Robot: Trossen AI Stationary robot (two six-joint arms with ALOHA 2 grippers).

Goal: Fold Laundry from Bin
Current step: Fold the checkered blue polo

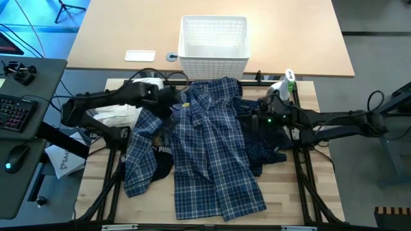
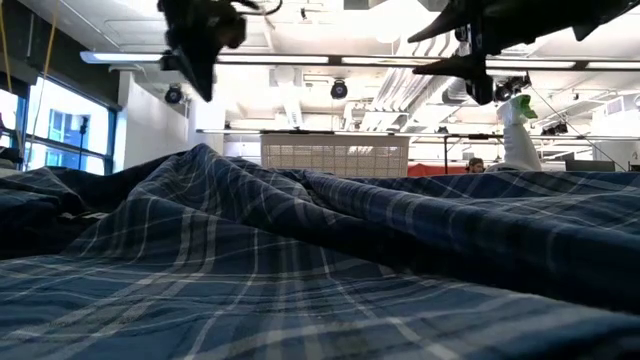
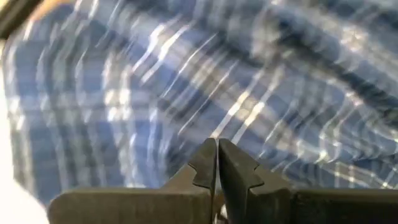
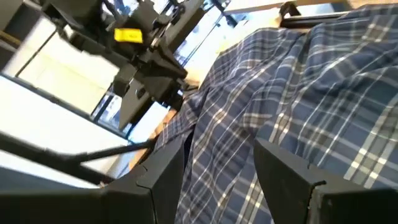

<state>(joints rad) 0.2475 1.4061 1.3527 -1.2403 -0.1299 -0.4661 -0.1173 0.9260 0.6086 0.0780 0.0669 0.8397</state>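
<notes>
At the frame's lower centre we see the plaid shirt spread over the table, a black piece and navy trousers beneath. Mid-left, the left gripper is pinched together above the shirt; mid-right, the right gripper stands apart. At top centre, the white bin holds nothing we can see.

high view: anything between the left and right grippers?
Yes. The plaid shirt fills the stretch from the left gripper to the right gripper; its bunched upper part lies there, just below the bin. The high view shows it.
</notes>
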